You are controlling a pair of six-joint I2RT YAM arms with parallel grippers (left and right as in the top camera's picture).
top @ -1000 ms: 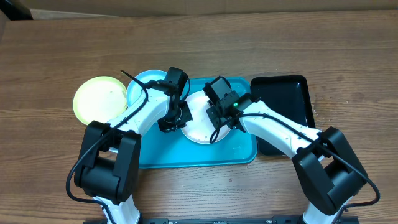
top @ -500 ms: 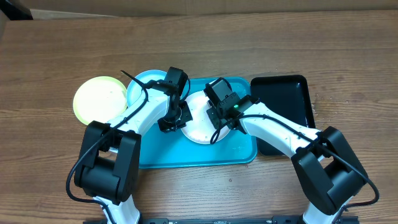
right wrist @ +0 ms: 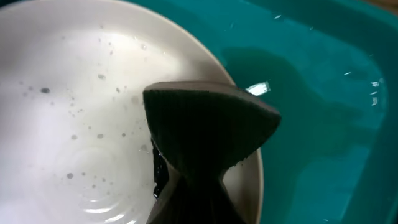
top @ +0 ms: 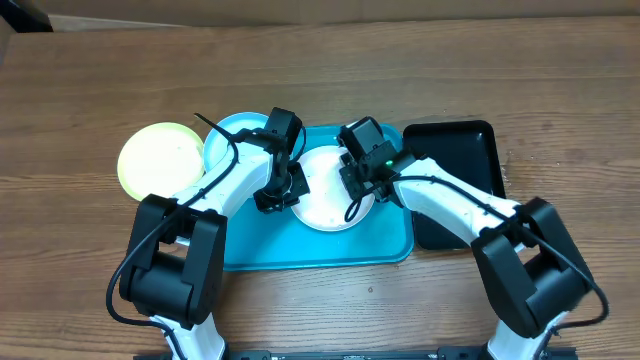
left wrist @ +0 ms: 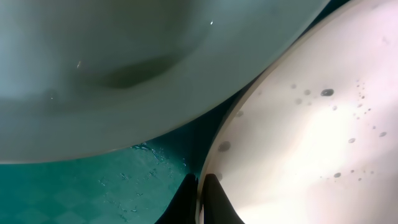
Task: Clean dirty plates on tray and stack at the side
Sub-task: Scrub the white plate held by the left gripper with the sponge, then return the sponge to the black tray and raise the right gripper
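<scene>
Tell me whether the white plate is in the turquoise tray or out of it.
In. Overhead, the white plate sits wholly inside the rim of the turquoise tray; the right wrist view shows tray floor beside it.

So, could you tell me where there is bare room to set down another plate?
Bare: the wooden table beyond both trays, the glossy black tray, and the turquoise plastic tray near its front rim. Crowded: the round white plate, where left hand and right hand with its dark sponge meet, and the light blue plate and yellow-green plate to its left.
</scene>
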